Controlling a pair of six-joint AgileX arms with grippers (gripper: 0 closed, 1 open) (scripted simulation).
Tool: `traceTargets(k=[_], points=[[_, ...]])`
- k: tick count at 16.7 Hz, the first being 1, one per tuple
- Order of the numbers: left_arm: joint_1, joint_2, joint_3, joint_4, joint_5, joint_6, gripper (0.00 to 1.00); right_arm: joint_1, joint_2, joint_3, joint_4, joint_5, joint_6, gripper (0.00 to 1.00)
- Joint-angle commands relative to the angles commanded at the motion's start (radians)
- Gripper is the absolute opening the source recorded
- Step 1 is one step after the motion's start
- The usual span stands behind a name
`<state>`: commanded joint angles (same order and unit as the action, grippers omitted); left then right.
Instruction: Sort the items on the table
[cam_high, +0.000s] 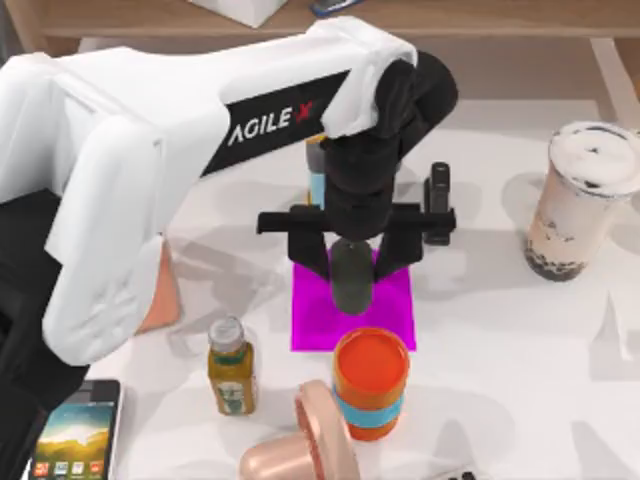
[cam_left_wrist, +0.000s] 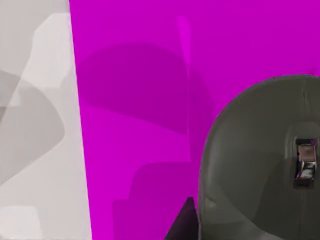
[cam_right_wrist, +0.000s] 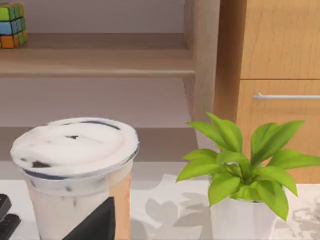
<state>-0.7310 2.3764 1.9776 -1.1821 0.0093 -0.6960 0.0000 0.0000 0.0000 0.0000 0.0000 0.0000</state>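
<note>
Three items to sort, and none looks settled for certain. Our table carries the magenta mat at its middle, with our left gripper hanging over it; the mouse sits between the spread fingers, on or just above the mat, and we cannot tell whether they pinch it. We judge the mouse nearly placed. The milk tea cup stands untouched at the right, close before our right wrist camera. The smartphone lies at the table's lower-left corner, also waiting.
</note>
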Motion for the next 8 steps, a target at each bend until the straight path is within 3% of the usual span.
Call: traceTargets(k=[8], points=[[-0.042, -0.026, 0.007, 0.05, 0.026, 0.032, 0.0, 0.0, 0.0, 0.0, 0.0, 0.0, 0.0, 1.0]])
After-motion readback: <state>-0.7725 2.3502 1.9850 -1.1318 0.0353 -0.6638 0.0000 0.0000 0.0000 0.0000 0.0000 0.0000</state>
